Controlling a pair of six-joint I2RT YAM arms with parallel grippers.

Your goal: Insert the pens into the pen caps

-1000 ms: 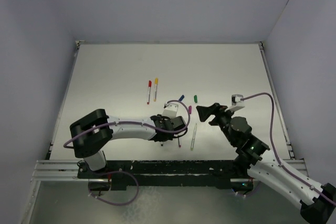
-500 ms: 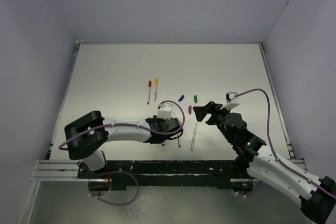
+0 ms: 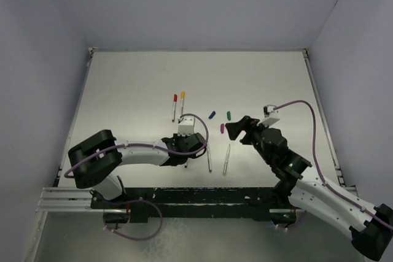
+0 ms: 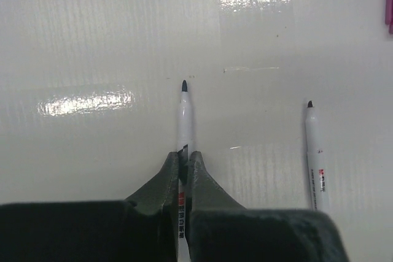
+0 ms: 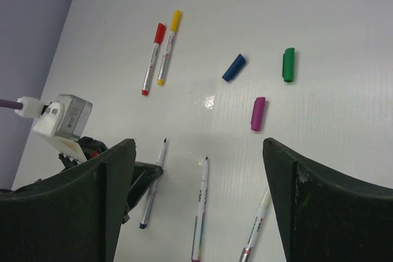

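Left gripper (image 4: 183,165) pinched tight on pen (image 4: 183,115), tip free at 12 o'clock, likely for capping. Right gripper (image 5: 198,151) spread wide, empty, near purple cap (image 5: 258,113), probably to fetch the blue one.

We see a glossy white worktop (image 3: 135,90) carrying patches of glare, closed in by pale lilac walls (image 3: 202,4) at nine, twelve and three o'clock. An aluminium rail (image 3: 61,196) runs along six o'clock.

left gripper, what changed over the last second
The left gripper slid left and closed on a pen, which it now holds. The right gripper stayed open; the blue cap, purple cap and green cap lie as before.
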